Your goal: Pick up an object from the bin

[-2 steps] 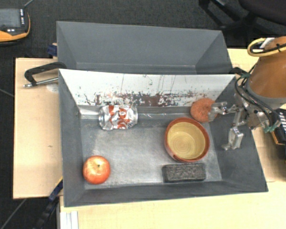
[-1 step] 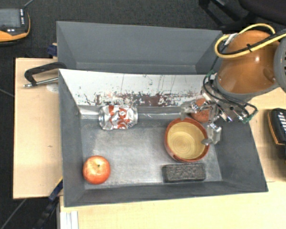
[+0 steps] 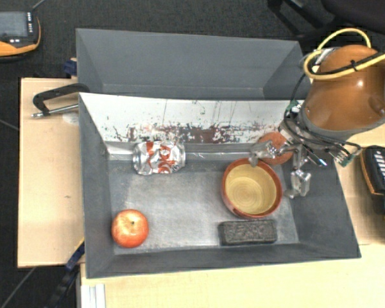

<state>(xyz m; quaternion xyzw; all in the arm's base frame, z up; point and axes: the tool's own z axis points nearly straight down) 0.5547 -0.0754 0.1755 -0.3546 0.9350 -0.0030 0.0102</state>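
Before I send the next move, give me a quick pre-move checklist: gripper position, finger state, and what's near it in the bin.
1. Gripper placement: above the upper right rim of the wooden bowl, on the right of the bin: ok.
2. Fingers spread, holding nothing: ok.
3. Bowl upright, mouth up, nothing inside: ok.
4. Fingertips clear of the bowl's rim: cannot tell.
5. Dark grey block close in front of the bowl, apart from the gripper: ok.
6. Crushed can and apple far left, out of the way: ok.
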